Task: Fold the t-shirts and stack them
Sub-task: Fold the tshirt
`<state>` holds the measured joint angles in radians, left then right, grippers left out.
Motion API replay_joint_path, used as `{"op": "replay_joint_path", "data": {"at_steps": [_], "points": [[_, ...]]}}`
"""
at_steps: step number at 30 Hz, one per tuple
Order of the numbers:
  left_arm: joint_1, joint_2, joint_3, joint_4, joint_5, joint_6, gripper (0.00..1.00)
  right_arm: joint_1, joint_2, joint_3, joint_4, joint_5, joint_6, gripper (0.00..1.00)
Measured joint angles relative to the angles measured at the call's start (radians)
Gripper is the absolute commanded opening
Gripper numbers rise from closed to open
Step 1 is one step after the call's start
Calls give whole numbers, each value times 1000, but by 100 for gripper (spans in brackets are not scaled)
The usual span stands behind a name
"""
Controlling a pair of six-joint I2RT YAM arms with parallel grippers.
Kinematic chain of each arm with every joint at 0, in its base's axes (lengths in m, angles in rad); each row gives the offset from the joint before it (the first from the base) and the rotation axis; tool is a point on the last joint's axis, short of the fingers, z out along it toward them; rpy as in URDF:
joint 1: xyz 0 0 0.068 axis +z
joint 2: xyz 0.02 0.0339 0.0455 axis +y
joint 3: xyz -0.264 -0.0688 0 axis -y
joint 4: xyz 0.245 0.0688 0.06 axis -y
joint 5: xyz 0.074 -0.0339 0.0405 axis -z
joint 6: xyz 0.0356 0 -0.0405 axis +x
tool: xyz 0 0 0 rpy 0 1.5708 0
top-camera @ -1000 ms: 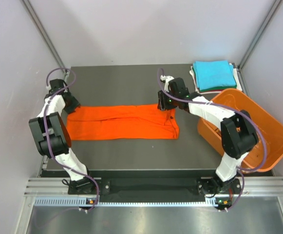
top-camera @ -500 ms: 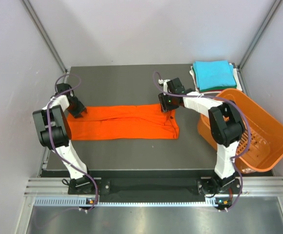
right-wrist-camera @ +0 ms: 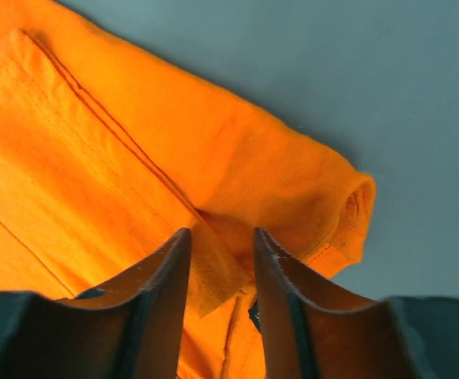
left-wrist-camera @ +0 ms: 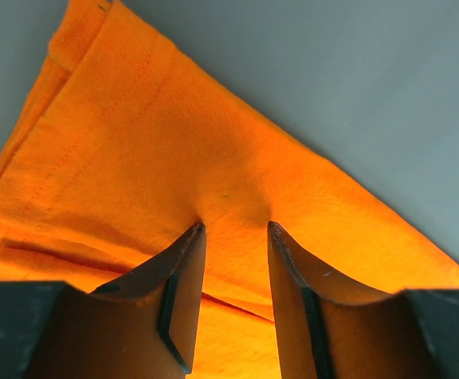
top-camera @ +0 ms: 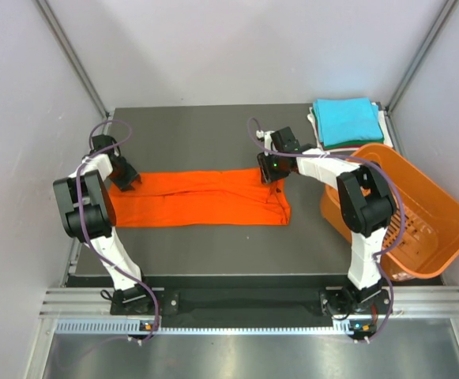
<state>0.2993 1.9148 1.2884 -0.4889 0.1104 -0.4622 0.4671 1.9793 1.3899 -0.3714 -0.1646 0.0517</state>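
Note:
A bright orange t-shirt (top-camera: pixel 197 197) lies folded into a long strip across the dark table (top-camera: pixel 205 138). My left gripper (top-camera: pixel 125 180) is at its far left corner, jaws apart, tips pressed down on the orange cloth (left-wrist-camera: pixel 174 134), which puckers between them (left-wrist-camera: pixel 235 225). My right gripper (top-camera: pixel 269 174) is at the far right corner by the collar (right-wrist-camera: pixel 354 207). Its jaws stand apart over a fold of the orange cloth (right-wrist-camera: pixel 221 231). A folded turquoise t-shirt (top-camera: pixel 344 120) tops a stack at the back right, with white edges (top-camera: pixel 315 125) beneath.
An orange slotted plastic basket (top-camera: pixel 433 192) leans tilted at the table's right edge, close behind the right arm. Grey walls enclose the table on three sides. A metal rail (top-camera: pixel 237 304) runs along the near edge by the arm bases.
The left arm lowered its gripper onto the shirt's far left corner. The right arm shifted slightly at the collar end, and its jaws narrowed a little.

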Motion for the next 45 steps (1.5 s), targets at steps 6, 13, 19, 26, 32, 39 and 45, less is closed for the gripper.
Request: {"op": "replay_joint_path", "data": {"at_steps": [6,13,19,26,32,39,45], "points": [[0,-1,0,0,-3,0,43,0,1,0,-3,-4,0,38],[0,-6,0,-4,-6,0,43,0,2,0,-18,-19,0,16],[0,-31,0,-7,-11,0,43,0,2,0,-19,-37,14,0],[-2,-59,0,-9,-47,5,43,2,-51,-25,-7,-76,43,0],[-8,-59,-5,-11,-81,12,43,24,-157,-114,35,-113,61,0],[-33,-94,-39,-11,-60,11,44,112,-202,-203,66,-145,60,0],[-52,-184,-88,-6,18,3,44,215,-214,-284,95,-151,23,0]]}}
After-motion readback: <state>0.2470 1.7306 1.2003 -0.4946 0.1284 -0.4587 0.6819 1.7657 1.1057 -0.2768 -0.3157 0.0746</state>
